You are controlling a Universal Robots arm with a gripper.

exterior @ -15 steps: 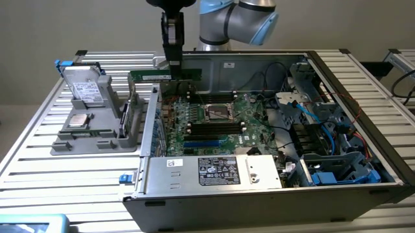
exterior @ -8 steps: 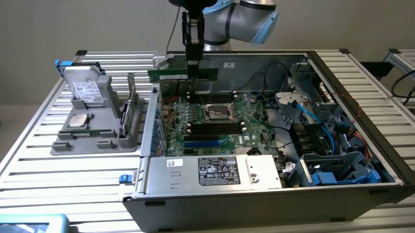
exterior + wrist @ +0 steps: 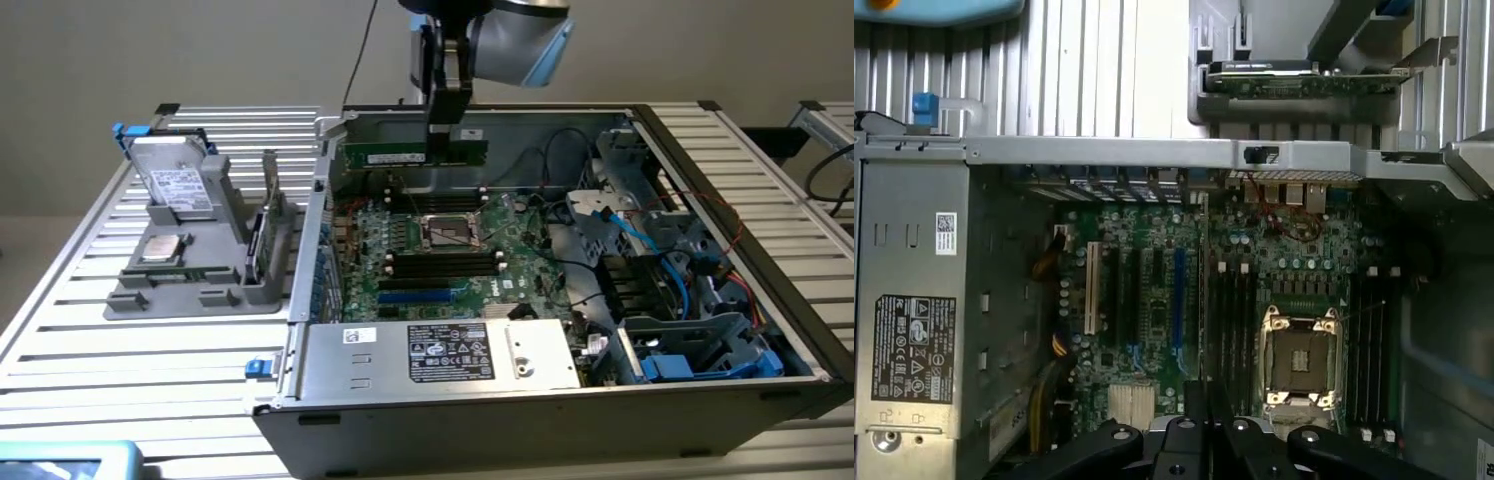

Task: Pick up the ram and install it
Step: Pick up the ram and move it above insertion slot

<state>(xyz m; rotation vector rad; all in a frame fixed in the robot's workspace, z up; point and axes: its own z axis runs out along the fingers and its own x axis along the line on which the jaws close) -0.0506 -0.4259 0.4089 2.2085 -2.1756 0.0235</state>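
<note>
The ram (image 3: pixel 395 155), a long green stick with a white label, hangs level above the far end of the open computer case (image 3: pixel 534 425). My gripper (image 3: pixel 447 128) is shut on it from above, gripping near the end toward the exterior view's right. In the wrist view the ram (image 3: pixel 1204 300) shows edge-on as a thin line running out from the gripper (image 3: pixel 1201 440), over the motherboard (image 3: pixel 1154 300). Dark memory slots (image 3: pixel 441 263) lie beside the CPU socket (image 3: pixel 451 232), below the stick; the same slots (image 3: pixel 1234 320) lie just beside the ram's edge line.
A grey holder tray (image 3: pixel 200 290) on the exterior view's left carries a hard drive (image 3: pixel 180 185), a silver CPU chip (image 3: pixel 163 248) and an upright expansion card (image 3: pixel 271 235). The power supply (image 3: pixel 441 352) fills the case's near side. Blue cables and drive bays (image 3: pixel 667 290) crowd its right.
</note>
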